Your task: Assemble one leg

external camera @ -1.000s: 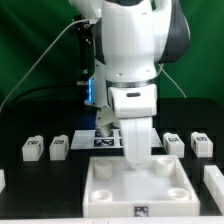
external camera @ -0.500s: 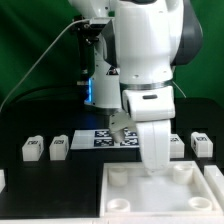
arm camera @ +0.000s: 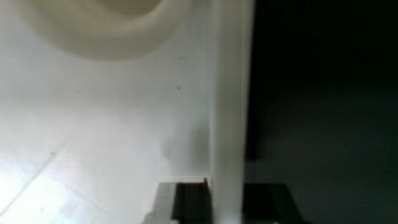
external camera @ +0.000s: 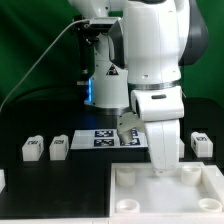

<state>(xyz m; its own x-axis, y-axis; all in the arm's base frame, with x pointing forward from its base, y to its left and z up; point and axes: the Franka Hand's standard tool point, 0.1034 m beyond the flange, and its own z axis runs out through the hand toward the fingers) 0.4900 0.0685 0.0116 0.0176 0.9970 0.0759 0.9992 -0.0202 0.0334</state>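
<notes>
Four legs showing: leg (external camera: 33, 148) and leg (external camera: 59, 147) are sitting at the exterior view's left, leg and leg (external camera: 200, 143) at its right, untouched on the surface (external camera: 80, 166).
Handling: probably light, stiff, smooth; take across flat sides.
Tool (external camera: 165, 173): pinching the panel (external camera: 200, 192) by its rim.
Obstacles: panel and arm are crowding the last leg; marker board (external camera: 105, 138) is lying between.

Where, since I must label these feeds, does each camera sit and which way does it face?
Exterior view: off the arm, looking slightly down across the black table at the arm, a leg and the white panel; the arm shows down to its gripper.
Wrist view: on the wrist, looking down past the fingers at the panel's edge; only the fingers show.
Shared: the panel, with the gripper at its edge.
</notes>
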